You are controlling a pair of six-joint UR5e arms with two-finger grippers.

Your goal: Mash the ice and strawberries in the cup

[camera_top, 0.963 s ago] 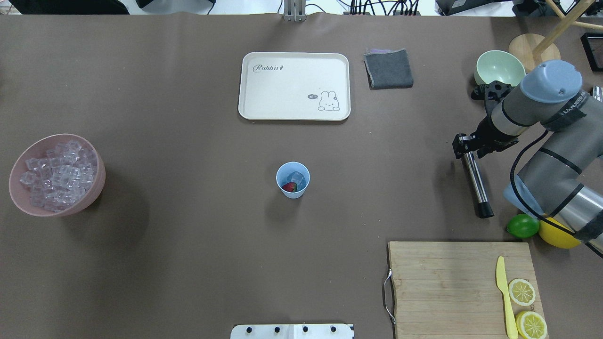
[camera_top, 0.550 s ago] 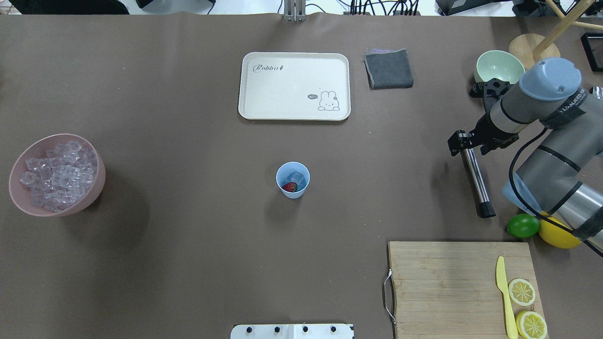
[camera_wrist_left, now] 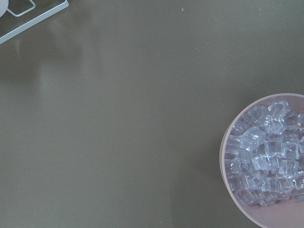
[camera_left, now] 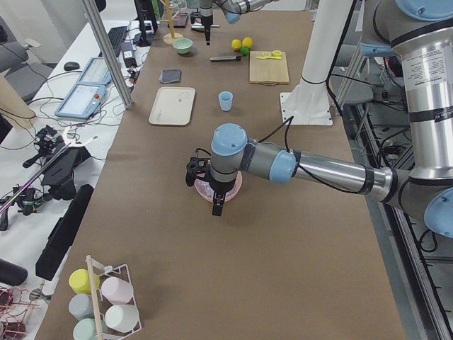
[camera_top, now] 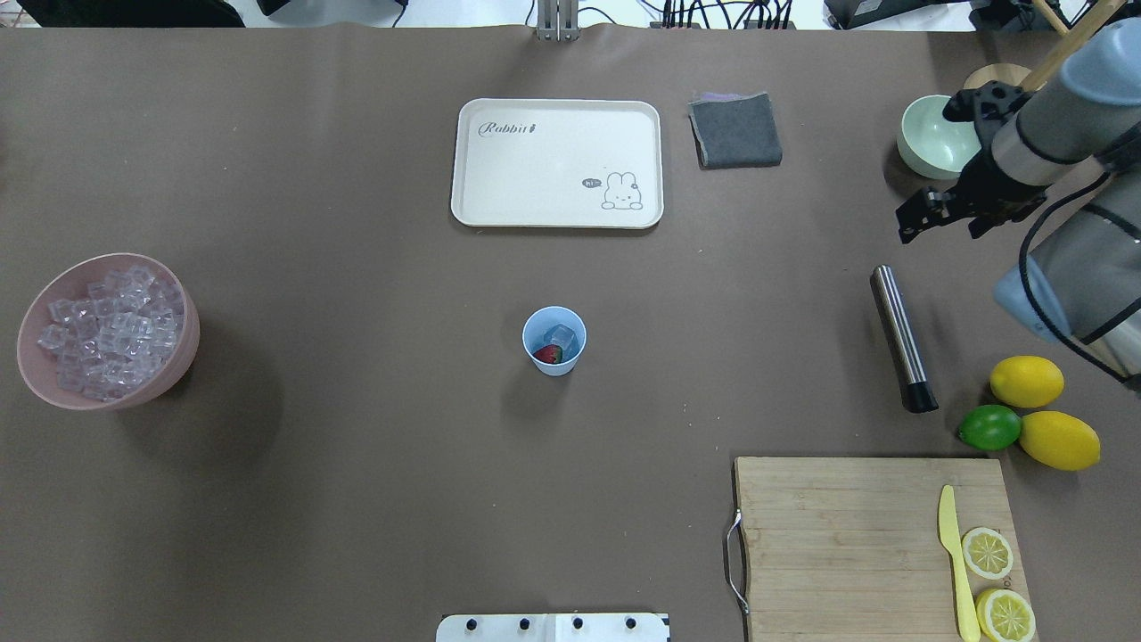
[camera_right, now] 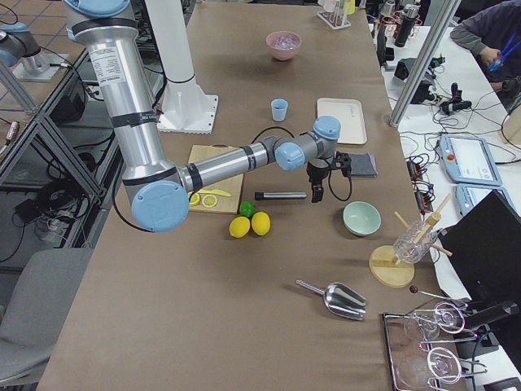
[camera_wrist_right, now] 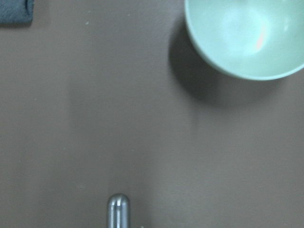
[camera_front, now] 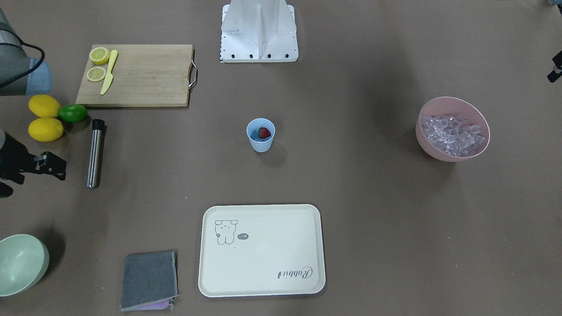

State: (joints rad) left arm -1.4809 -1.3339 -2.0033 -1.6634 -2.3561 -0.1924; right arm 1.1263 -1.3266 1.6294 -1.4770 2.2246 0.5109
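Note:
The light-blue cup [camera_top: 554, 341] stands at mid-table, also in the front view [camera_front: 261, 136]. It holds a red strawberry [camera_top: 547, 354] and a clear ice cube [camera_top: 562, 336]. More ice [camera_top: 111, 330] fills the pink bowl [camera_top: 183, 357] at the far left. A steel muddler [camera_top: 900, 334] lies flat on the table at the right. My right gripper [camera_top: 923, 218] is open and empty, above the table between the muddler's far end and the pale green bowl [camera_top: 931, 134]. My left gripper [camera_left: 216, 207] hangs by the pink bowl; I cannot tell if it is open.
A cream tray [camera_top: 557, 160] and a folded grey cloth [camera_top: 735, 129] lie at the back. A wooden cutting board [camera_top: 847, 544] with a yellow knife [camera_top: 954, 562] and lemon slices sits front right. Two lemons [camera_top: 1027, 381] and a lime [camera_top: 989, 428] lie beside it.
My right gripper was around the muddler's far end; it has let go and moved back toward the green bowl. The muddler stays lying on the table. Cup unchanged.

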